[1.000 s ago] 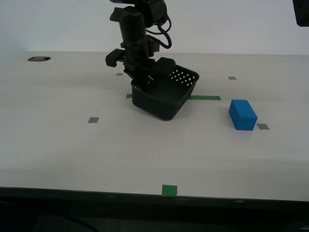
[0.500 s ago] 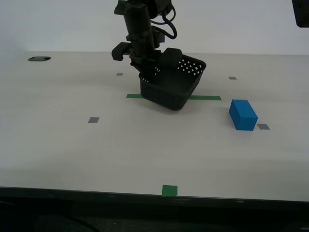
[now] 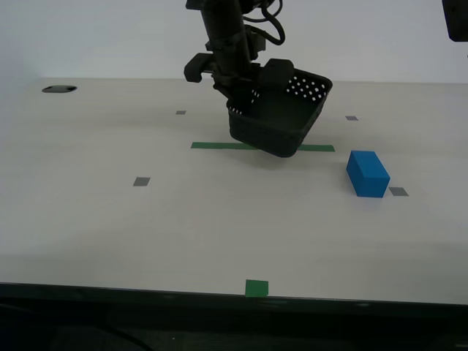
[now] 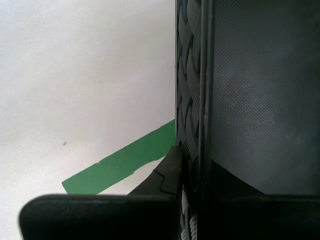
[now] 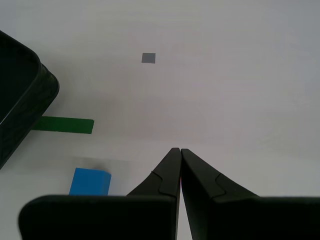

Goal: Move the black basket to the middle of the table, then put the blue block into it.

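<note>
My second tool [image 3: 238,93] is clamped on one wall of the basket [image 3: 281,117] and holds it clear of the tabletop [image 3: 110,219], tilted so that the corner toward the exterior view's right rides higher and light shows through the holes in its far wall. The basket hangs over the green tape strip [image 3: 212,145], which runs out from under it on both sides in the exterior view. In the second wrist view the basket [image 4: 250,100] fills the right half of the frame, its woven-looking wall edge-on against one finger [image 4: 167,175], with the tape [image 4: 125,162] on the pale tabletop [image 4: 75,65] below. The block [image 3: 367,173] lies flat on the tabletop toward the exterior view's right, nearer the camera than the tape and well apart from the basket, with a small grey square mark [image 3: 398,191] just beside it. My first tool [image 5: 180,155] is clenched with nothing between its tips, which meet, and it hovers over bare tabletop [image 5: 240,75]; its own view shows the block [image 5: 90,181], an end of the tape [image 5: 62,124], a rounded corner of the basket [image 5: 22,95] and a grey mark [image 5: 148,58]. The exterior view does not show the first tool's tips. A green square mark [image 3: 257,288] sits at the near edge of the tabletop, and other grey marks [image 3: 142,181] are scattered across it.
</note>
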Available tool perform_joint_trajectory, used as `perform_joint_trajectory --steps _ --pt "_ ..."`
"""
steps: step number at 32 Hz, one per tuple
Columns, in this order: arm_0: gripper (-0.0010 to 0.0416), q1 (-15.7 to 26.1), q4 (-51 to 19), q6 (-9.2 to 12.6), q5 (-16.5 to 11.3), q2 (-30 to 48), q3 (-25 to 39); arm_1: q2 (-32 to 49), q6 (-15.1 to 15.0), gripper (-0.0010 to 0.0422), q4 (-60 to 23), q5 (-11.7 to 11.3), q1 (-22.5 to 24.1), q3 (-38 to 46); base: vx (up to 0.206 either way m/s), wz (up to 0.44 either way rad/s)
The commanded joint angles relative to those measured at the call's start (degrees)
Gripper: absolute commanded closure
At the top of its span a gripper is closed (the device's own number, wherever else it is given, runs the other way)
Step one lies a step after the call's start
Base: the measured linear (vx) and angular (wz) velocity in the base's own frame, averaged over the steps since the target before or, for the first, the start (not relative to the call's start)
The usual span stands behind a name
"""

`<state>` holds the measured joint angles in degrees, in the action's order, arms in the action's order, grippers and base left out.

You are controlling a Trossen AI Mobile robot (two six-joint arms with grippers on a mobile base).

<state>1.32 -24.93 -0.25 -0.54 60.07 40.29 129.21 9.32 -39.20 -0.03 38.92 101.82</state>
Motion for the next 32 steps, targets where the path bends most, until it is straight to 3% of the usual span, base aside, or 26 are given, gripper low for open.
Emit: perform_joint_trajectory --steps 1,8,13,18,19,20,22,25,27,29,32 --pt "0.0404 0.0 -0.1 0.0 -0.1 0.0 0.0 -0.1 0.2 0.0412 -0.1 0.5 0.1 0.0 0.0 0.0" --pt "0.0404 0.2 -1.1 0.0 -0.1 0.0 0.0 -0.1 0.2 0.0396 0.1 0.5 0.1 -1.0 0.0 0.0" --pt "0.0404 0.2 -1.3 0.0 -0.1 0.0 0.0 -0.1 1.3 0.0308 2.2 0.5 0.1 -3.5 0.0 0.0" --pt "0.0404 0.2 -2.1 0.1 -0.5 0.0 0.0 -0.1 1.7 0.0275 2.3 0.5 0.1 -3.5 0.0 0.0" --pt "0.0404 0.3 -2.3 0.1 -1.5 0.0 0.0 -0.1 1.7 0.0273 2.4 0.5 0.1 -3.5 0.0 0.0" --pt "0.0404 0.3 -2.8 0.5 -4.3 0.0 0.0 -0.1 1.7 0.027 2.4 0.4 0.0 -3.2 0.0 0.0" --pt "0.0403 0.3 -3.4 0.9 -9.0 0.5 0.0 -0.1 1.0 0.0271 1.4 -1.9 -0.2 -1.2 0.0 0.0" --pt "0.0404 0.4 -5.5 0.9 -10.7 1.4 0.0 -0.2 -1.6 0.0283 -2.6 -4.8 -1.4 3.8 0.0 0.0" --pt "0.0403 1.1 -6.1 2.6 -10.9 2.3 0.0 -0.2 -2.4 0.0291 -4.5 -5.0 -2.5 6.7 0.0 0.0" --pt "0.0403 3.0 -5.9 6.2 -13.6 4.3 0.0 -0.2 -3.4 0.03 -6.0 -5.4 -3.9 10.3 0.0 0.0" --pt "0.0403 6.9 -4.0 7.8 -13.0 7.6 0.0 -0.2 -4.8 0.0307 -7.2 -5.4 -5.9 13.3 0.0 0.0"
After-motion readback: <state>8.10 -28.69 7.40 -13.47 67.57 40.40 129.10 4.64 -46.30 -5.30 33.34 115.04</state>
